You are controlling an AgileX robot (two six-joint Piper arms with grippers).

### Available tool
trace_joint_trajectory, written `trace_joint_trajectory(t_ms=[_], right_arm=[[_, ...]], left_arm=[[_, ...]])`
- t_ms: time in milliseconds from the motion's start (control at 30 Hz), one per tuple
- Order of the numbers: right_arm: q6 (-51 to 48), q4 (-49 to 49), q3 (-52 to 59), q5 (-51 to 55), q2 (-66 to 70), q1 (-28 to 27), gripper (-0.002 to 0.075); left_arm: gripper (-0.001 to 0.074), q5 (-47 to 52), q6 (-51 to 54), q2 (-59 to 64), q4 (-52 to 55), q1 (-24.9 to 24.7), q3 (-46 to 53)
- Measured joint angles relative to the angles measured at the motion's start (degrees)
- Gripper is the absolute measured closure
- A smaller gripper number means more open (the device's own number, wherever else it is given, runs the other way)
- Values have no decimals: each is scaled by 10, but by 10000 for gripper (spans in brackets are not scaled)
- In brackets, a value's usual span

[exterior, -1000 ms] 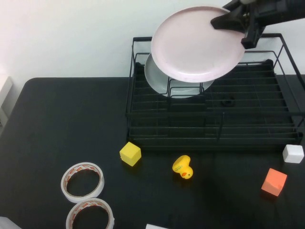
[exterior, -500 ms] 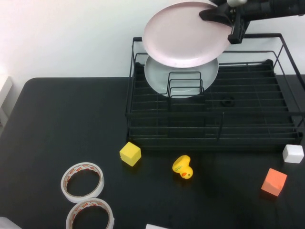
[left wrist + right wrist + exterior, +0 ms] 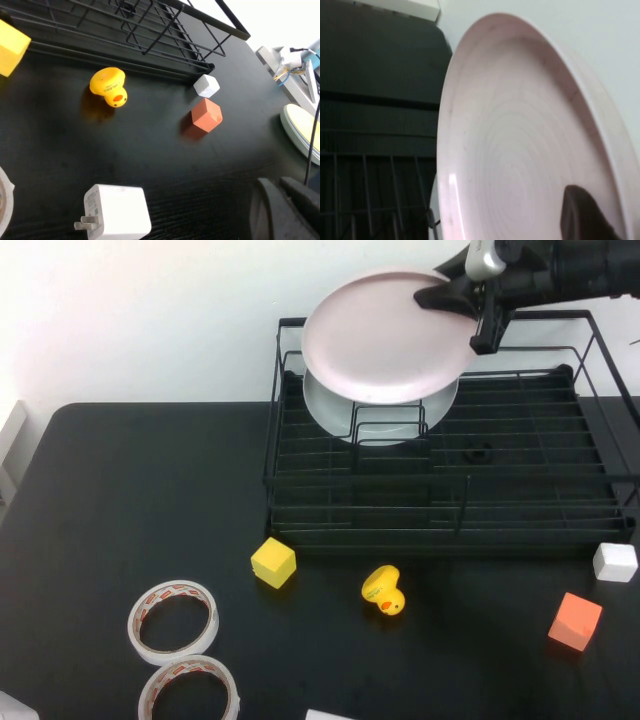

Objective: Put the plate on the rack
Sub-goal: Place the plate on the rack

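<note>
Plate placement is our concern, but we begin at the near edge of the table (image 3: 120, 500), where a white plug adapter (image 3: 116, 212) lies, with two rolls of tape (image 3: 173, 621) (image 3: 188, 690) close by on our left side. Our left gripper (image 3: 280, 210) hangs well above table height, its fingers shut on nothing. A little farther in we see a yellow cube (image 3: 273, 562) and a yellow rubber duck (image 3: 383, 591) just in front of the rack, and off to our right an orange cube (image 3: 575, 621) with a white cube (image 3: 615, 561) beyond it. Behind these stands the rack (image 3: 520, 490), a black wire frame across the far middle and right of the table. A grey-white plate (image 3: 335, 410) stands upright among its looped dividers at the back left. Above and just in front of that plate hangs the plate (image 3: 385, 335), pale pink, tilted and lifted clear of the wires. Our right gripper (image 3: 468, 302) reaches in from the far right and clamps the pink plate's upper right rim between its fingers (image 3: 582, 217).
</note>
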Motion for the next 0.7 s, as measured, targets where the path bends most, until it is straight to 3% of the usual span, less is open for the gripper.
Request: trace_joint_trajectory(t_ms=[500, 600, 700], right_arm=[[41, -19, 0, -6, 8, 0, 599], [45, -20, 0, -6, 8, 0, 523], [49, -20, 0, -7, 8, 1, 391]], left_arm=[[736, 1, 0, 0, 0, 0, 0], [736, 1, 0, 0, 0, 0, 0], [736, 1, 0, 0, 0, 0, 0]])
